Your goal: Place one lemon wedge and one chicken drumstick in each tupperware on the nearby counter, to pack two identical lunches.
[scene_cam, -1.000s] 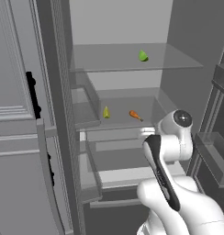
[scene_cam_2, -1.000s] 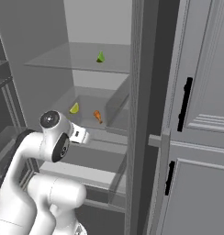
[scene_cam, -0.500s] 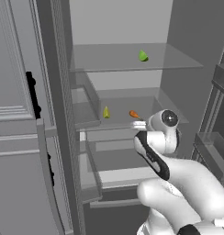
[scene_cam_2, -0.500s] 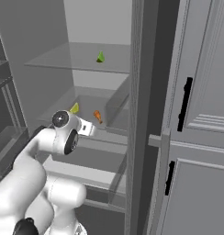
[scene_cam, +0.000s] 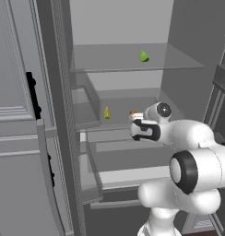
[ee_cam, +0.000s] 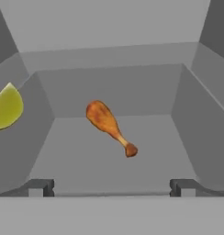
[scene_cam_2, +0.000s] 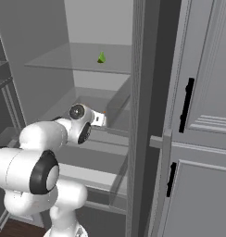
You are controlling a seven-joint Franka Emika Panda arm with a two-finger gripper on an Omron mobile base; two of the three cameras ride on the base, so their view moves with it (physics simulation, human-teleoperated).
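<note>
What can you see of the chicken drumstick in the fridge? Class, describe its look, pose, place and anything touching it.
The chicken drumstick is golden orange-brown, with a thick rounded meaty end tapering to a thin shank and a small knobbed bone tip. In the hand view it lies flat and diagonal on the grey floor of a fridge compartment, meaty end farther from the camera. A lemon wedge sits well apart to its side. The open gripper faces it without touching; nothing else touches it.

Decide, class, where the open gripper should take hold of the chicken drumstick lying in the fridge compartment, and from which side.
Probably the thick meaty end of the chicken drumstick. It lies flat and slanted, the bony tip nearer the gripper. Come straight in from the front and close across the meaty end: it offers more surface than the thin shaft.
</note>
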